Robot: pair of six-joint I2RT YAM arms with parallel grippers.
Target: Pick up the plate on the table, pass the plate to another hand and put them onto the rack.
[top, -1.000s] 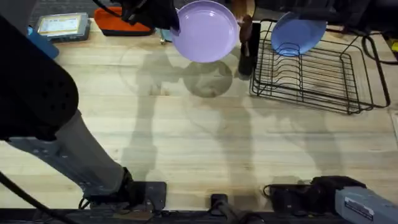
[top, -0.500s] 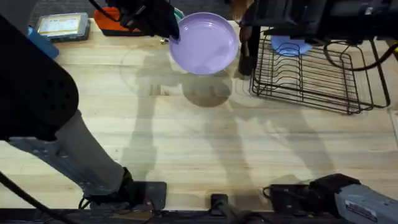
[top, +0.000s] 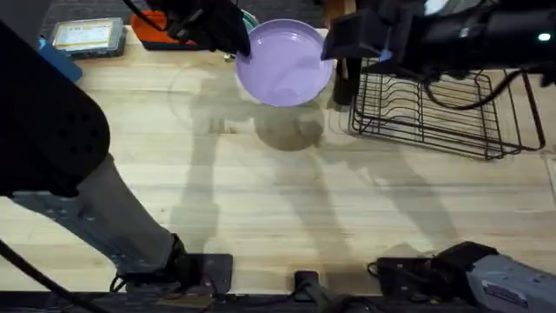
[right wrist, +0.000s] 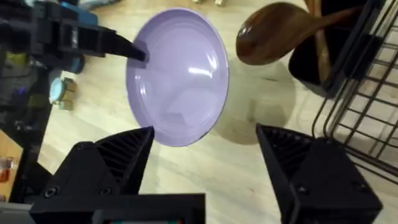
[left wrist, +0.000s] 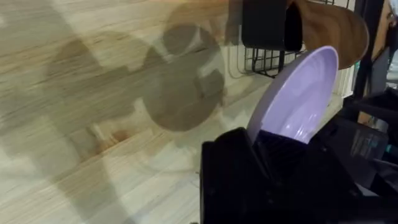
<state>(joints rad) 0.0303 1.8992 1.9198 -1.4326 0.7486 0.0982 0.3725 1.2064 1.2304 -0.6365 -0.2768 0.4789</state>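
Observation:
The lavender plate (top: pixel 284 63) hangs tilted above the back of the table (top: pixel 278 200). My left gripper (top: pixel 241 45) is shut on its left rim. In the left wrist view the plate (left wrist: pixel 298 99) rises edge-on from between my left gripper's (left wrist: pixel 258 142) fingers. My right arm reaches in from the right over the black wire rack (top: pixel 434 113), and its gripper (top: pixel 340 42) sits just right of the plate. In the right wrist view the plate (right wrist: pixel 177 74) faces my right gripper (right wrist: pixel 205 155), which is open, with the plate's near rim just ahead of the fingers (right wrist: pixel 118 158).
A black utensil holder (top: pixel 346 80) with a wooden spoon (right wrist: pixel 280 34) stands between the plate and the rack. An orange object (top: pixel 161 33) and a small boxed item (top: pixel 87 36) lie at the back left. The front half of the table is bare wood.
My right arm has swung in over the rack toward the plate, covering the blue plate there. The left gripper has lowered and tilted the lavender plate slightly.

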